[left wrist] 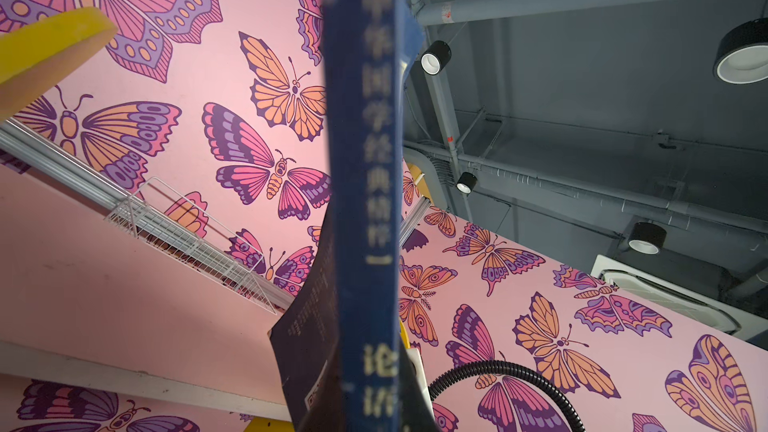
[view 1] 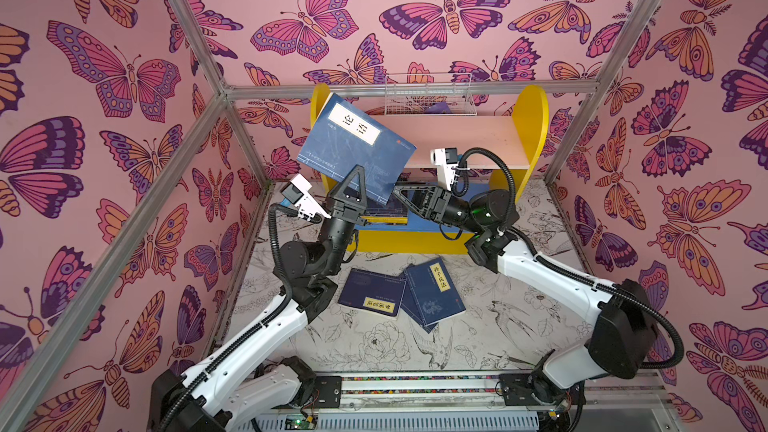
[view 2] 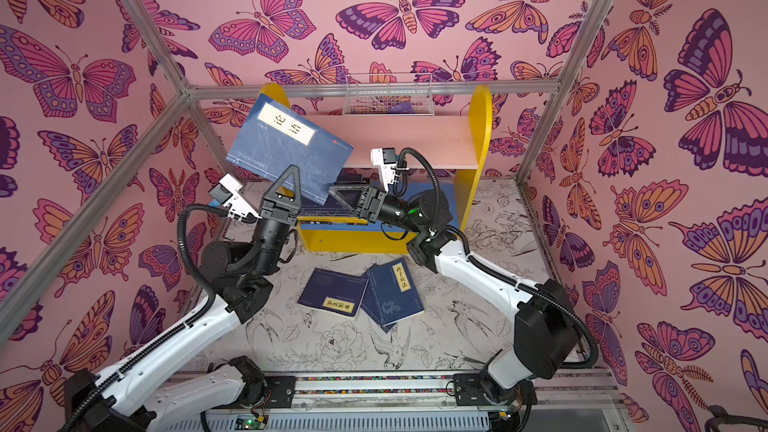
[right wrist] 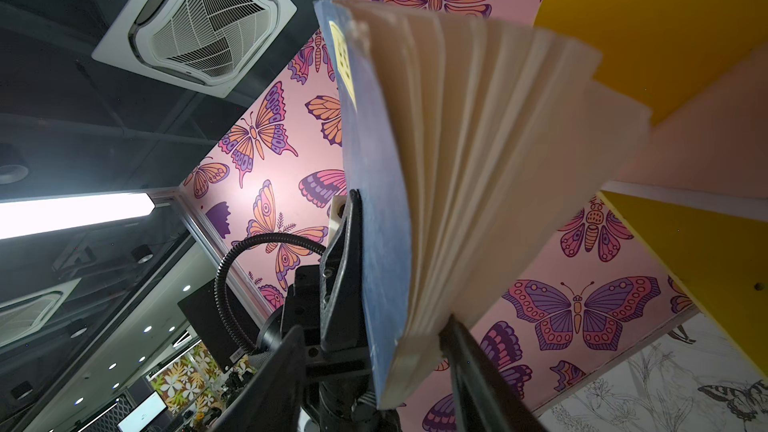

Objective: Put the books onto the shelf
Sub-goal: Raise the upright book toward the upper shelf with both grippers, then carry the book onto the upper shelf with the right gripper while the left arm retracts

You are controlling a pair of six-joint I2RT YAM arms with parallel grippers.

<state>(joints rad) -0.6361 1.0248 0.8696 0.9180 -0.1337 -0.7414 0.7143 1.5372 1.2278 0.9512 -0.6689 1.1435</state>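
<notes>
A navy book [view 1: 353, 147] [view 2: 286, 147] with a yellow title label hangs tilted in the air before the shelf [view 1: 469, 135] [view 2: 415, 139]. My left gripper [view 1: 355, 178] [view 2: 291, 178] is shut on its lower edge. The left wrist view shows its spine [left wrist: 365, 160] up close. My right gripper [view 1: 401, 193] [right wrist: 370, 328] stands open astride the book's lower corner. One finger [right wrist: 461, 347] touches the fanned pages [right wrist: 478, 160]; the other stands clear of the cover. Three navy books [view 1: 372, 292] [view 1: 434, 290] lie on the table. Several books [view 1: 386, 214] lie stacked on the blue lower board.
A white wire basket [view 1: 430, 95] sits at the back of the pink upper board. Yellow side panels [view 1: 530, 118] bound the shelf. Butterfly-patterned walls and aluminium frame posts [view 1: 582, 118] close in the cell on three sides.
</notes>
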